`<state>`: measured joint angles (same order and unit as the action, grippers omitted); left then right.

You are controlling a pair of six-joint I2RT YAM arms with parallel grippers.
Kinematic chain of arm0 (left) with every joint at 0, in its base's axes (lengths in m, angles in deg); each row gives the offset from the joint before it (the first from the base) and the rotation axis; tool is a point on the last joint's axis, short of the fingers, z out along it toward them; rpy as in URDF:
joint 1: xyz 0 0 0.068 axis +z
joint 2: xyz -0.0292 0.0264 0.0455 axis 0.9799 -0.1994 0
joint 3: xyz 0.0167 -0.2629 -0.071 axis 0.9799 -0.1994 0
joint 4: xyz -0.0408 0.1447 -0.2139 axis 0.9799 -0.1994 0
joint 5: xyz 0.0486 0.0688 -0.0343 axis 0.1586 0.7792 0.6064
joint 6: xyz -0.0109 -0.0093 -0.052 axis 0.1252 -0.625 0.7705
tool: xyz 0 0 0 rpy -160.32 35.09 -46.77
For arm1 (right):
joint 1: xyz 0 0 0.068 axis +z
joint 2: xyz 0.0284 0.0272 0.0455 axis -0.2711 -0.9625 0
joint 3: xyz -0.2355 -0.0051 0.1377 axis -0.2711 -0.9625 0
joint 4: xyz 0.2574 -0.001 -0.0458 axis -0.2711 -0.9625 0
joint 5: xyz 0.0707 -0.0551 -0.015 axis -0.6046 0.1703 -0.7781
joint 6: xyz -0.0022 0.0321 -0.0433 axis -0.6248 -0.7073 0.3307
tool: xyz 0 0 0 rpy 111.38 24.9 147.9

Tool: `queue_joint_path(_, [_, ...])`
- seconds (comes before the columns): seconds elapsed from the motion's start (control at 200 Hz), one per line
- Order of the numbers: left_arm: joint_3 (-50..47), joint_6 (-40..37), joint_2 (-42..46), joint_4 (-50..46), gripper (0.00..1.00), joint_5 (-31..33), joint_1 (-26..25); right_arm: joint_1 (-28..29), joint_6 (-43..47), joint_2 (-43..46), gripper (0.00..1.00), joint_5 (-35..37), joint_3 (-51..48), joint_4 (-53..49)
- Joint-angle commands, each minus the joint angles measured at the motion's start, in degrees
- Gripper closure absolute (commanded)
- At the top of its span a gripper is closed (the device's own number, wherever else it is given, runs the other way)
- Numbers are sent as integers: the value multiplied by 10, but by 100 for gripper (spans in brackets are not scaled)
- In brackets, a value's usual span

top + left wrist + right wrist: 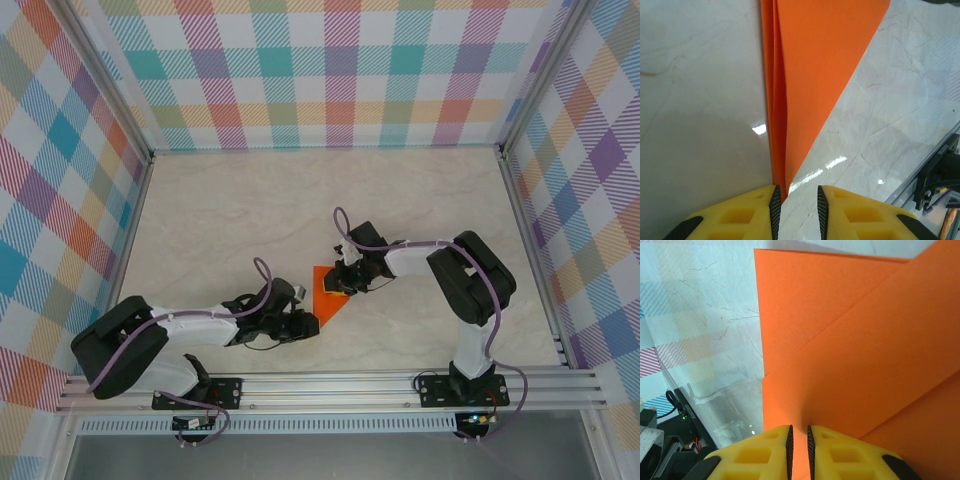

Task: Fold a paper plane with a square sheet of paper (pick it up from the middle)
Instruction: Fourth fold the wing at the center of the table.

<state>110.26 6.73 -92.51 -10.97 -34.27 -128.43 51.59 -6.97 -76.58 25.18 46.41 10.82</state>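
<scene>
Near mid-bench (230, 200), has the creased square sheet of paper (325, 305) under the right end effector (799, 430), fingers nearly together, pinch impossible to tell. Poises the left end effector (798, 192), slightly spread, at the sheet's pointed tip. Risks dragging the sheet and skewing the crease through any slip.

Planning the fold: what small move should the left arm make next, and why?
Probably ease the left gripper forward and close: the tip of the orange paper lies inside its parted jaws, while the right gripper sits over the wide end.
</scene>
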Motion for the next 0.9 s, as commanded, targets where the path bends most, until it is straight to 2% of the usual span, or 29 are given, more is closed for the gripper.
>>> queue_joint_path(0.0, [11,-20,45,-71,72,4,3,2,-1,-42,81,95,-19,-35])
queue_joint_path(0.21, [30,-27,140,-162,71,91,28,2,1,-5,77,85,-8,-48])
queue_joint_path(0.35, [58,-42,158,-211,70,131,52,2,5,54,71,90,1,-76])
queue_joint_path(0.49, [92,-57,130,-227,68,151,55,2,7,125,65,140,-7,-113])
queue_joint_path(0.655, [129,-66,67,-210,65,144,55,-5,-5,192,59,192,-51,-138])
queue_joint_path(0.895, [173,-81,-23,-192,59,132,54,-18,-32,231,50,177,-92,-132])
